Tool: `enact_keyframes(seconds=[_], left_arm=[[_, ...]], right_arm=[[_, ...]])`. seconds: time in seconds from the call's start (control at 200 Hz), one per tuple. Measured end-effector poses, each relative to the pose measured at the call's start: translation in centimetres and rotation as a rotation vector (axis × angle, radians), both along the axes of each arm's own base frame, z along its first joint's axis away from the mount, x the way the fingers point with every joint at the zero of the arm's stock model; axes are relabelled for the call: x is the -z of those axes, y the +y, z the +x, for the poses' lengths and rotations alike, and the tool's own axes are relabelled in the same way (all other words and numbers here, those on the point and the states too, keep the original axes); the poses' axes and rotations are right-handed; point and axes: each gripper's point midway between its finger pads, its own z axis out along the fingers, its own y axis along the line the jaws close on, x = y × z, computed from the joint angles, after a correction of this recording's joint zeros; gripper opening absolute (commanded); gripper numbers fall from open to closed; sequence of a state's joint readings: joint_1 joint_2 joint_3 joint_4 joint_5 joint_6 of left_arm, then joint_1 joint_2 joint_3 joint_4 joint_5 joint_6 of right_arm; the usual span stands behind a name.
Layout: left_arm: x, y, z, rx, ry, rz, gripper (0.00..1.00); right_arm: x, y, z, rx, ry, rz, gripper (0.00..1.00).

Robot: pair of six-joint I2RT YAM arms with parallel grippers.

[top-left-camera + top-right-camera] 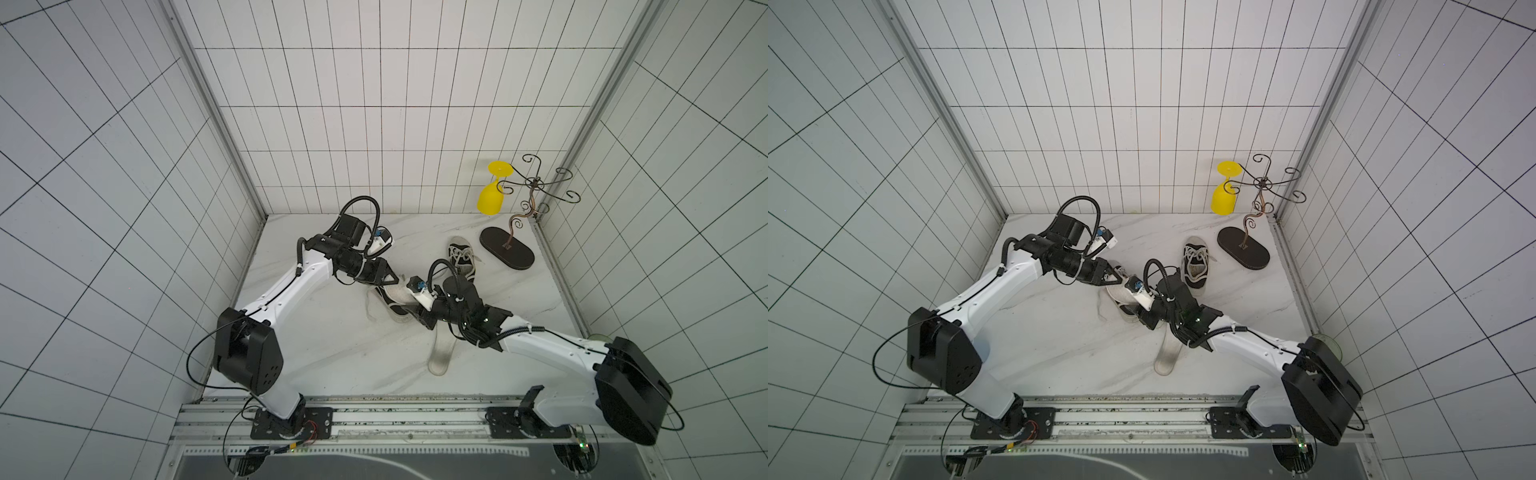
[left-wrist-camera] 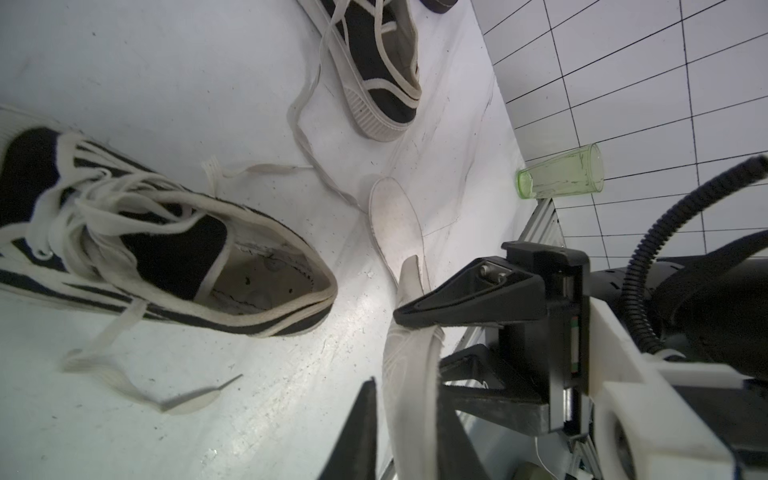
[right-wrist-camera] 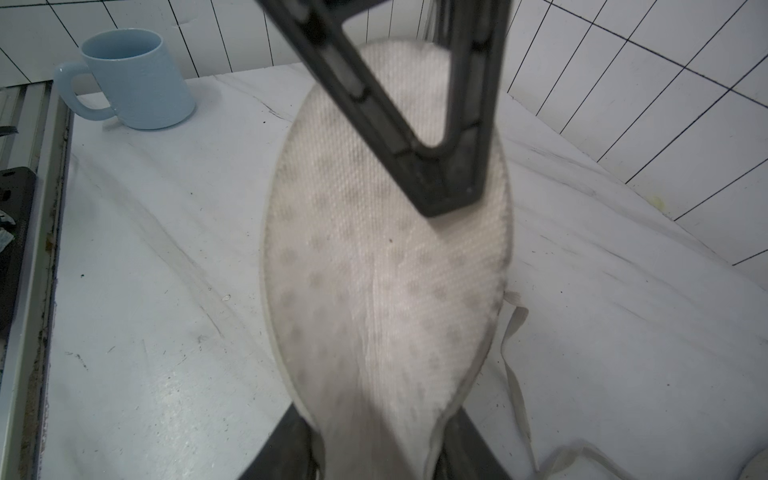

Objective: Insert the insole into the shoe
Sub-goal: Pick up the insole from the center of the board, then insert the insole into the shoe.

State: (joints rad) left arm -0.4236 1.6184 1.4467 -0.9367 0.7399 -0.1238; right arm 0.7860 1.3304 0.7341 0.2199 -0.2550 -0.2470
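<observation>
On the marble table (image 2: 166, 83) the shoe (image 2: 187, 249) was recorded with its mouth open. The insole (image 3: 386, 282) was held off the table near the heel, outside the shoe. One end was pinched and buckled by the right gripper (image 3: 378, 449). The left gripper (image 2: 407, 407) was seen slightly parted around the other end, with a gap noted at one finger.

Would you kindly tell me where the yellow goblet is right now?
In both top views the yellow goblet hangs upside down from the wire rack at the far right corner of the table.
</observation>
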Motion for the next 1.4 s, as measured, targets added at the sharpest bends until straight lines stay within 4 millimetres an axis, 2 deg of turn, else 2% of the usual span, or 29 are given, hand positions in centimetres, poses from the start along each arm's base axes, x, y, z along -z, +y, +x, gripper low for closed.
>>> enact_keyframes(seconds=[0.1, 0.195, 0.275, 0.365, 0.48, 0.57, 0.67, 0.75, 0.845, 0.91, 1.064, 1.169, 1.399], left_arm=[[0.0, 0.2, 0.4, -0.017, -0.004, 0.003, 0.44], [-0.1, 0.8, 1.3, -0.053, -0.018, 0.009, 0.48], [-0.4, 1.8, 2.7, -0.114, -0.044, 0.013, 0.49], [-1.9, 3.9, 5.0, -0.214, -0.115, -0.003, 0.49], [-3.8, 6.6, 6.8, -0.313, -0.257, 0.027, 0.36], [-4.2, 6.1, 6.5, -0.276, -0.372, 0.104, 0.26], [-2.1, 3.7, 5.3, -0.176, -0.443, 0.224, 0.22], [1.2, 1.8, 4.0, -0.084, -0.443, 0.307, 0.22], [5.0, 1.5, 3.0, -0.024, -0.415, 0.385, 0.22], [6.6, 1.5, 2.9, -0.003, -0.398, 0.416, 0.24], [8.7, 0.9, 3.7, 0.026, -0.396, 0.45, 0.29], [10.1, 0.1, 3.9, 0.061, -0.394, 0.48, 0.29], [11.3, -1.6, 4.4, 0.104, -0.42, 0.546, 0.27]], right_arm=[[-0.6, 0.2, 0.3, -0.003, 0.019, 0.001, 0.4], [-0.9, 0.3, 0.7, -0.005, 0.056, 0.001, 0.39], [-1.2, 0.0, 1.4, 0.008, 0.092, -0.001, 0.38], [-1.0, -0.7, 2.3, 0.032, 0.141, -0.011, 0.37], [-0.1, -1.8, 2.8, 0.068, 0.228, -0.031, 0.36], [0.7, -2.6, 3.1, 0.106, 0.311, -0.051, 0.36], [1.2, -3.4, 3.9, 0.161, 0.427, -0.077, 0.36], [1.3, -4.7, 4.7, 0.223, 0.501, -0.078, 0.36], [1.2, -6.8, 5.5, 0.302, 0.579, -0.066, 0.36], [1.1, -8.4, 6.0, 0.363, 0.628, -0.059, 0.37], [1.8, -11.6, 6.7, 0.481, 0.712, -0.055, 0.36], [2.2, -13.1, 6.9, 0.532, 0.742, -0.055, 0.36], [1.9, -13.6, 7.1, 0.558, 0.754, -0.046, 0.36]])
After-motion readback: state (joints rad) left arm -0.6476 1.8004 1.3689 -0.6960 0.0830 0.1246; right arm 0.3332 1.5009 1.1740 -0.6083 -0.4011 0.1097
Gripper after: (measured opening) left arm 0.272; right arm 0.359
